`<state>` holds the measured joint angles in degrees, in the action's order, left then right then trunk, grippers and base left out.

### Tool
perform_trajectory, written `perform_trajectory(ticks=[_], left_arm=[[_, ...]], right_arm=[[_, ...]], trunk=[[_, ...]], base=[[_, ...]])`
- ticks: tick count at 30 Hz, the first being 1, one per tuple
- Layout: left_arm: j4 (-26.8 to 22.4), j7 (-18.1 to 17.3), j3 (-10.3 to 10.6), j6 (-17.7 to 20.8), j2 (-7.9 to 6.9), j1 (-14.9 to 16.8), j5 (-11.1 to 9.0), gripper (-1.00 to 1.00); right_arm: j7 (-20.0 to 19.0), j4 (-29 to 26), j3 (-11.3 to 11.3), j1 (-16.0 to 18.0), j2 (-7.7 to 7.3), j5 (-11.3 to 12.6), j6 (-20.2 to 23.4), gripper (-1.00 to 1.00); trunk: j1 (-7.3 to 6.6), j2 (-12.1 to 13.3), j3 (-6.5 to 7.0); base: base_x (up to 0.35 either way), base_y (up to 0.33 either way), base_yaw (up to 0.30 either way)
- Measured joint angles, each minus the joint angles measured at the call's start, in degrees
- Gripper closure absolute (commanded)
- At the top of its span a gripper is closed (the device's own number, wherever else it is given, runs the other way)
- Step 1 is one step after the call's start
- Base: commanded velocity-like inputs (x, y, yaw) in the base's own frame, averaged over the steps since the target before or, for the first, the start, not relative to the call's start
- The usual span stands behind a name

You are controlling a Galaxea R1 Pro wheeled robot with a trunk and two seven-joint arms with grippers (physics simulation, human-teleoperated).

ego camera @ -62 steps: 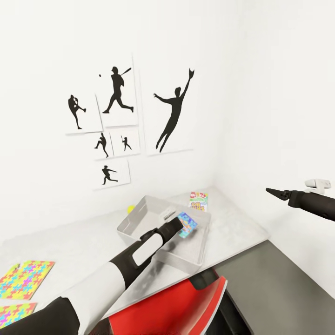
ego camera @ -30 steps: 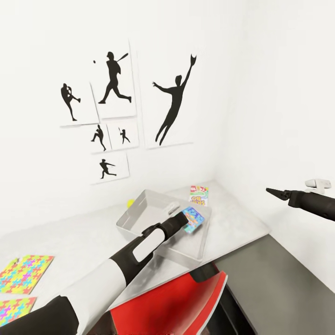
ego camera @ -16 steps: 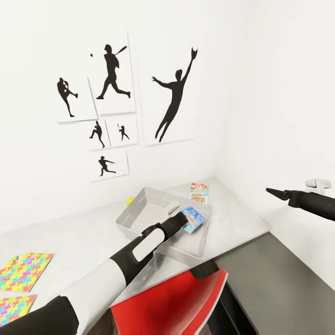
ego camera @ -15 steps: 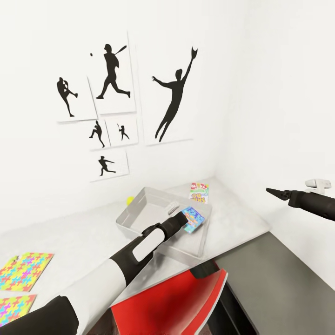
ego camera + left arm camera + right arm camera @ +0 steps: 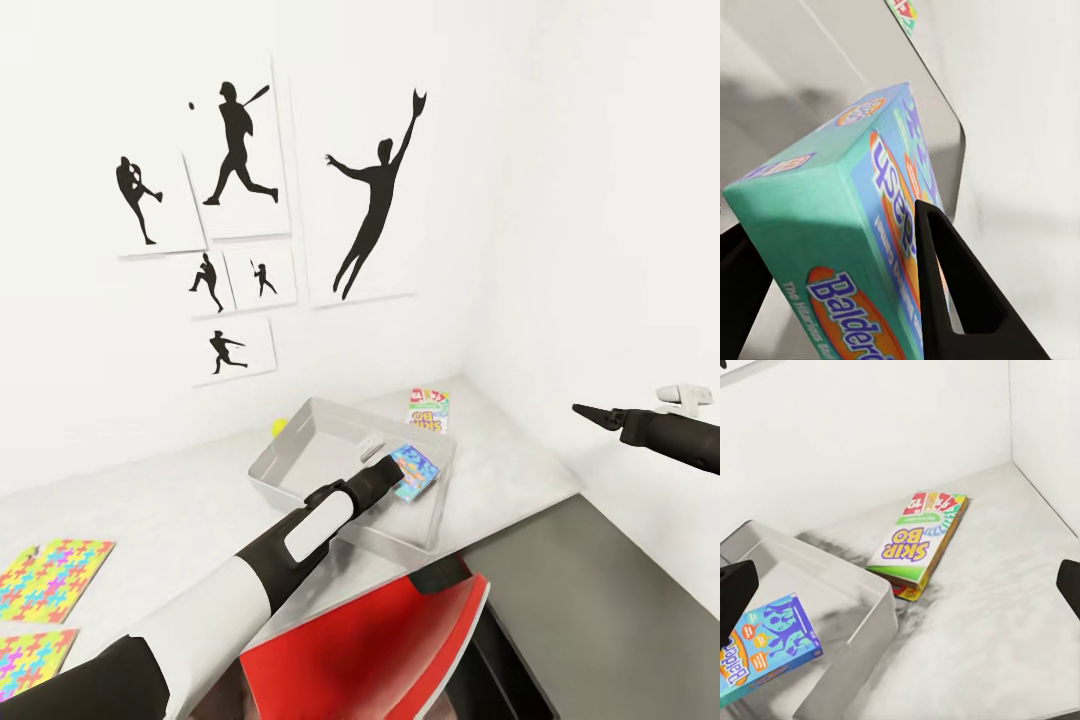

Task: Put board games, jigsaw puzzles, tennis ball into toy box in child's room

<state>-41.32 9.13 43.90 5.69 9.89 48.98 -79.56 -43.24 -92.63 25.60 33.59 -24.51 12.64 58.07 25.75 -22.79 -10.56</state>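
My left gripper [image 5: 398, 476] is shut on a teal Balderdash board game [image 5: 415, 472], holding it tilted above the inside of the grey toy box [image 5: 400, 530]. The left wrist view shows the game [image 5: 862, 225] clamped between both black fingers [image 5: 945, 292]. A Skip-Bo board game [image 5: 428, 410] lies on the table beyond the box, near the corner. A yellow tennis ball [image 5: 281, 427] peeks out behind the box's far wall. Two colourful jigsaw puzzles [image 5: 50, 578] lie at the table's left end. My right gripper [image 5: 582, 408] hovers open, off to the right, holding nothing.
The white table [image 5: 500, 470] stands in a corner between two white walls. A red chair [image 5: 380, 650] sits under my left arm at the table's front edge. Dark floor [image 5: 600, 610] lies to the right. Baseball silhouette posters [image 5: 240, 180] hang above.
The whole head view has shifted a little, so the camera moved. The left gripper still holds the game over the toy box. The right arm has not moved.
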Motion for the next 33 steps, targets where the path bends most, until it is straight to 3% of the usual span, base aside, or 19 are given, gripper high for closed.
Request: perform_trajectory(ticks=[19,22,27,33], left_arm=[[0.28,1.0,-0.62,0.88,-0.23,0.0,-0.11,-1.0],[0.23,1.36,-1.18,2.66,-0.82,-0.03,-0.11,-1.0],[-0.45,6.45,-8.9,10.99,-1.41,-0.44,0.21,-1.0],[-0.59,9.67,-11.28,13.59,-1.97,-0.58,0.09,-1.0]], right_arm=[[0.0,0.0,0.27,0.01,0.0,-0.04,0.0,-1.0],[0.0,0.0,0.27,0.0,0.0,-0.03,0.0,-1.0],[0.0,0.0,0.29,0.0,0.0,-0.03,0.0,-1.0],[0.0,0.0,0.35,0.03,-0.03,-0.06,0.0,-1.0]], trunk=[[0.0,0.0,-0.02],[0.0,0.0,-0.02],[0.0,0.0,-0.02],[0.0,0.0,-0.02]], base=[[0.0,0.0,0.0],[0.0,0.0,0.0],[0.0,0.0,0.0],[0.0,0.0,0.0]])
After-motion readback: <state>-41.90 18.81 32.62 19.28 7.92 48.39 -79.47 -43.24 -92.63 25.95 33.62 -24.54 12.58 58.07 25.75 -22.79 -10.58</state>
